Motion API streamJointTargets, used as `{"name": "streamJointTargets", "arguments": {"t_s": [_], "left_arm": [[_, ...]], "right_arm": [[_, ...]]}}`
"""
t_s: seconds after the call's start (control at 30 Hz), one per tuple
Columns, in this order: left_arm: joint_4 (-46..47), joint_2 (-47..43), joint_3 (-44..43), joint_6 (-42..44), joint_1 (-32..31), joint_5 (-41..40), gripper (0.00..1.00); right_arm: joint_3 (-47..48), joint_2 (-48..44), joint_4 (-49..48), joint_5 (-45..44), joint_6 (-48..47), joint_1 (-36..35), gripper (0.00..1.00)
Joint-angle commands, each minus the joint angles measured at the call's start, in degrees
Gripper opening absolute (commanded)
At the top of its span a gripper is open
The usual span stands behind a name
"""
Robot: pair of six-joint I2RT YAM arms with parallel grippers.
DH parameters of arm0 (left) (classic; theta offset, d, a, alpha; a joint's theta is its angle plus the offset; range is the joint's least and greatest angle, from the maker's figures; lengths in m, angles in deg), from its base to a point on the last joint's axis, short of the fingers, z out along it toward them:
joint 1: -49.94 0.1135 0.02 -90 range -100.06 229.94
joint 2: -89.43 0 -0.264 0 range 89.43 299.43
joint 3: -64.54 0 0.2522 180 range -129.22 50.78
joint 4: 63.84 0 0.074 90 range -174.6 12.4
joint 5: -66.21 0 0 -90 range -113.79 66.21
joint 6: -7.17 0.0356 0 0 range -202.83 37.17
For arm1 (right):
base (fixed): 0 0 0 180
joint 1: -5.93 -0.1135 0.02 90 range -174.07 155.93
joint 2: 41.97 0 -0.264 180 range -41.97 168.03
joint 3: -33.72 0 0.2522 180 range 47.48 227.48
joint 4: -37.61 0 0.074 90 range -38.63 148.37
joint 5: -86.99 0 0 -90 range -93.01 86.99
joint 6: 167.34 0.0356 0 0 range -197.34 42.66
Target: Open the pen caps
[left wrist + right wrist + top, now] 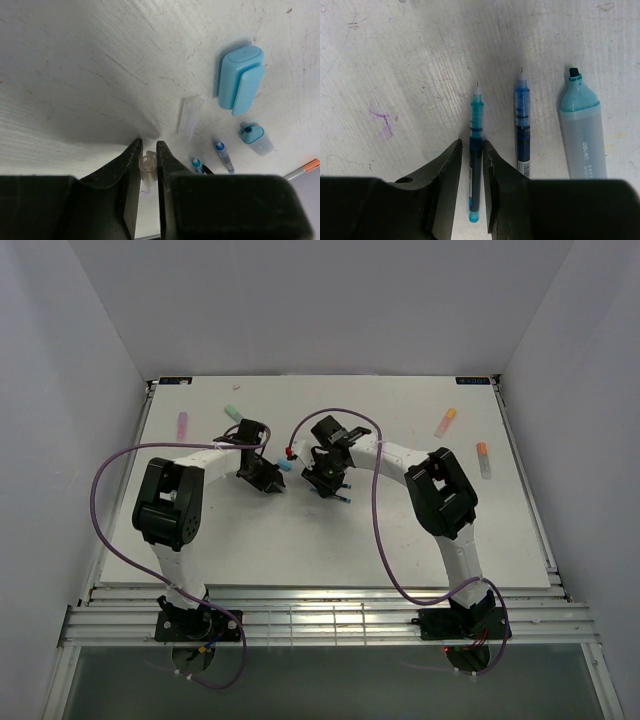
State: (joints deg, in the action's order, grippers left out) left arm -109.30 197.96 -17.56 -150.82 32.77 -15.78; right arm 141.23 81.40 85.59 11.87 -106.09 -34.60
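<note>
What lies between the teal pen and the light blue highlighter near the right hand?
A dark blue pen lies there, tip bare, apart from both the teal pen and the light blue highlighter. The right wrist view shows it.

Lab test booth: plain white walls (320,300) enclose the table (300,540).

White, scuffed table (300,540). Uncapped blue highlighter (582,135) lies mid-table. Blue pen (522,125) and teal pen (476,150) lie parallel just beside it, blue cap (241,80) and clear cap (190,116) near it. Pink highlighter (183,424) and green piece (232,410) lie well left of it, two orange highlighters (445,422) (484,459) well right.
</note>
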Motion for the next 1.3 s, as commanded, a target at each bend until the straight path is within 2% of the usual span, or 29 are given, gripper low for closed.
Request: {"name": "streamJointTargets", "arguments": {"t_s": [0.0,0.13,0.37,0.6,0.87,0.9,0.97,1.0,1.03,1.07,1.1,1.13,1.27], "left_arm": [[-0.2,0.72,-1.62,-0.57,-0.15,-0.72,0.29],[-0.29,1.33,-2.06,-0.48,-0.15,-0.54,0.33],[-0.2,1.95,-2.5,-0.48,-0.15,-0.36,0.35],[-0.11,0.72,-2.42,0.66,-0.23,-0.71,0.36],[3.58,-4.2,0.22,2.24,-0.14,-0.8,0.43],[3.93,-4.38,0.39,2.24,-0.15,-0.72,0.43],[4.11,-4.82,0.31,2.24,-0.06,-0.37,0.43],[4.28,-4.99,0.31,2.33,-0.06,-0.19,0.43],[4.46,-5.17,0.13,2.68,-0.06,-0.01,0.43],[4.63,-5.61,0.05,2.94,0.03,0.07,0.43],[4.81,-5.7,-0.04,3.29,-0.06,0.6,0.43],[4.9,-5.79,-0.22,3.47,0.03,0.78,0.43],[5.51,-6.23,-0.04,3.91,-0.06,1.92,0.44]], "right_arm": [[0.73,1.35,-1.43,-2.13,-0.16,0.19,0.3],[0.64,0.64,-1.96,-1.43,-0.43,0.19,0.3],[-0.5,-1.82,-3.71,-0.28,-0.17,0.19,0.3],[-3.06,-9.63,-9.51,-1.77,3.26,0.89,0.3],[4.41,-12.01,-9.52,-12.75,6.78,2.21,0.31],[4.59,-12.45,-9.69,-17.38,7.3,2.65,0.31],[4.86,-12.72,-11.01,-21.1,11.16,3.79,0.32],[4.94,-12.8,-11.27,-24.77,13.09,5.36,0.4],[4.86,-12.89,-11.89,-26.55,17.55,6.33,0.68],[4.6,-13.24,-12.33,-28.04,19.59,7.3,0.89],[4.33,-13.42,-12.94,-31.1,21.61,9.31,0.99],[4.16,-13.68,-13.21,-31.57,23.29,10.29,0.9],[5.64,-12.99,-12.69,-34.64,28.3,13.9,0.9]]}}
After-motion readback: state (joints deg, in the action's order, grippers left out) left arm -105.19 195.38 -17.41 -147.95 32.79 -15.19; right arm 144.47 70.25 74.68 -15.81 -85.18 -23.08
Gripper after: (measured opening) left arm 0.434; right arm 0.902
